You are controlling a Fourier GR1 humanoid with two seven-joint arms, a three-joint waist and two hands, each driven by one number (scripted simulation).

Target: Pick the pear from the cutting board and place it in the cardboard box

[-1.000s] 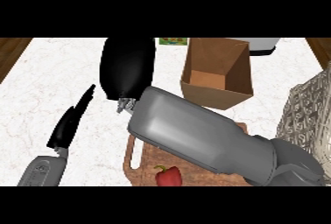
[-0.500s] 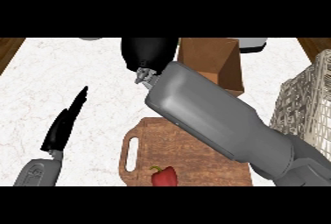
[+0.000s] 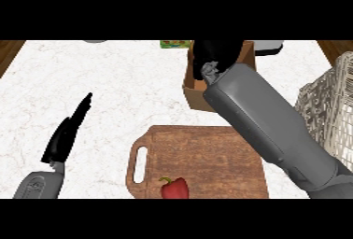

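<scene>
The right robot hand (image 3: 215,57) has moved on over the brown cardboard box (image 3: 196,97) near the white marble worktop's (image 3: 103,79) far edge. The pear is unseen and I cannot tell the hand's hold; release probably remains.

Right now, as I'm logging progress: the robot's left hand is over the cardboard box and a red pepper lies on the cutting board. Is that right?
Not quite. The head view shows the right hand over the cardboard box; the left hand rests open at the lower left. The red pepper does lie on the cutting board.
</scene>
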